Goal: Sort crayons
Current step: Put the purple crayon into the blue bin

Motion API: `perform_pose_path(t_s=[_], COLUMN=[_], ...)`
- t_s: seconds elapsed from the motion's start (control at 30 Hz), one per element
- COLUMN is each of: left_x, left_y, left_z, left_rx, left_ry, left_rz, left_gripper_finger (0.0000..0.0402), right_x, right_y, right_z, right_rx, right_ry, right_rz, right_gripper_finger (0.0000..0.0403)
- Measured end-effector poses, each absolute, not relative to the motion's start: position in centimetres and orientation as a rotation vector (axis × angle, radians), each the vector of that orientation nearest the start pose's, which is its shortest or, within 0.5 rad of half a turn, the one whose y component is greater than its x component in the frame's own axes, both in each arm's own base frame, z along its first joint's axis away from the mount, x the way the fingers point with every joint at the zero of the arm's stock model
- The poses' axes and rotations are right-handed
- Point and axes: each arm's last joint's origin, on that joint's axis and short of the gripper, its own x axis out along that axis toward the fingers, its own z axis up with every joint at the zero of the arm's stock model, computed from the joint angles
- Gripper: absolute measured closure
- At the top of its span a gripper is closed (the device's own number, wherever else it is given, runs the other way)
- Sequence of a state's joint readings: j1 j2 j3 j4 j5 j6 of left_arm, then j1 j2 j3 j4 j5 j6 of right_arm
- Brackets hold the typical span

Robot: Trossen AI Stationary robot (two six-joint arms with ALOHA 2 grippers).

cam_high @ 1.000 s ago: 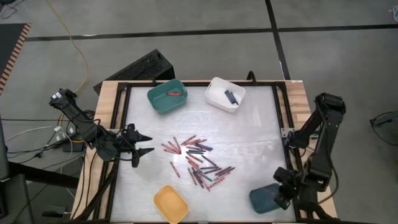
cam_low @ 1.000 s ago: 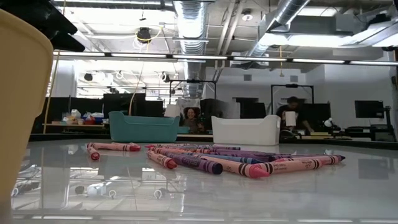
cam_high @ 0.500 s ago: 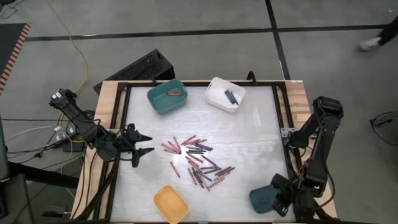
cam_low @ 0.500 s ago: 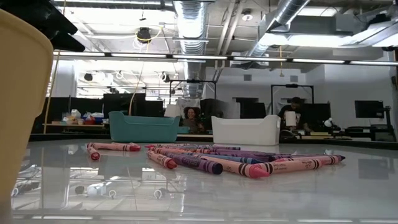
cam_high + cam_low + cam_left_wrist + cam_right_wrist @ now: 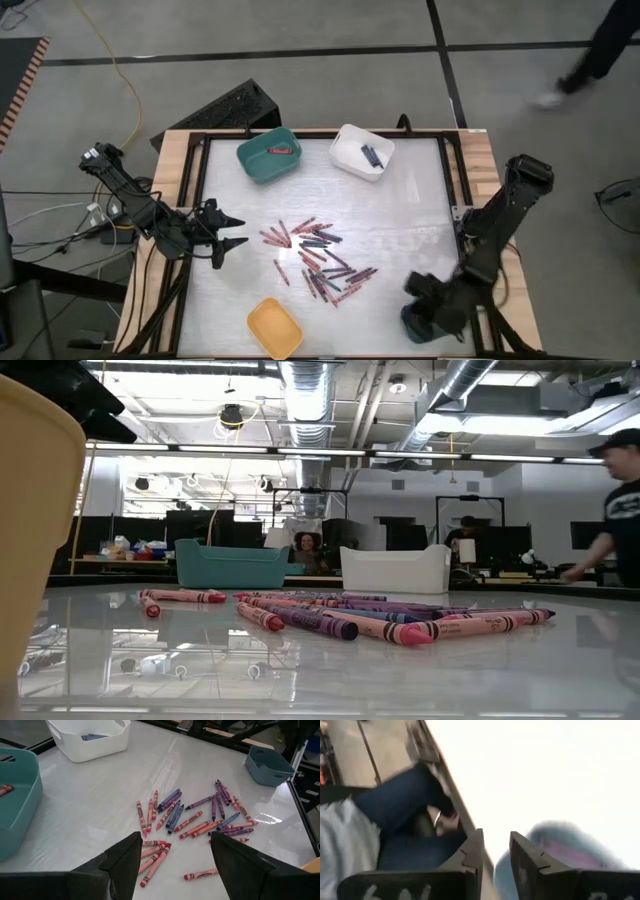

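Several red, pink and purple crayons (image 5: 318,260) lie loose in a heap at the table's middle, also seen in the low view as crayons (image 5: 340,615). One red crayon (image 5: 282,151) lies in the teal bin (image 5: 262,165), and two dark ones (image 5: 371,156) in the white bin (image 5: 350,158). My left gripper (image 5: 236,231) hovers open to the left of the heap, pointing at it, with nothing between its fingers (image 5: 176,837). Open and holding nothing, my right gripper (image 5: 415,288) is above the dark blue bin (image 5: 420,325) at the near right corner.
A yellow bin (image 5: 274,328) stands at the near edge, left of the middle. A black frame (image 5: 190,180) runs round the tabletop. A person's jeans and hand (image 5: 410,805) show beyond the table's edge; another person (image 5: 600,50) walks across the floor behind.
My right gripper has swung from the near right corner toward the table's left, coming over the dark blue bin, and has turned about its wrist. A person has walked into view on the floor at the far right.
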State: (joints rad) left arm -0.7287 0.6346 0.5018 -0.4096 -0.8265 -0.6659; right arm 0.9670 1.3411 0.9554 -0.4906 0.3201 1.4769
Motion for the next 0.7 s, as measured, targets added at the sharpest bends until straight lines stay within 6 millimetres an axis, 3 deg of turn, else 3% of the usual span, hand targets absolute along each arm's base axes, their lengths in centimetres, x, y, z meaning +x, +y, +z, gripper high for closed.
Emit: perform_pose_path(t_s=[0.2, 0.4, 0.53, 0.7], left_x=[11.3, 11.3, 11.3, 11.3], left_y=[-7.3, -7.3, -7.3, -7.3], left_z=[24.2, 24.2, 24.2, 24.2], left_rx=[-0.279, -0.304, -0.307, -0.308], left_ry=[0.334, 0.342, 0.344, 0.344], left_rz=[0.215, 0.201, 0.198, 0.198], left_gripper_finger=[0.0174, 0.0174, 0.0174, 0.0174], right_x=[21.1, 25.1, 27.5, 29.3], right_y=[17.3, 13.4, 12.2, 12.3], right_z=[25.1, 23.1, 21.2, 19.5], right_rx=[0.63, 0.47, 0.375, 0.306], right_ry=[0.782, 0.776, 0.789, 0.774], right_rz=[-0.143, -0.289, -0.306, -0.268], right_gripper_finger=[0.0311, 0.0311, 0.0311, 0.0311])
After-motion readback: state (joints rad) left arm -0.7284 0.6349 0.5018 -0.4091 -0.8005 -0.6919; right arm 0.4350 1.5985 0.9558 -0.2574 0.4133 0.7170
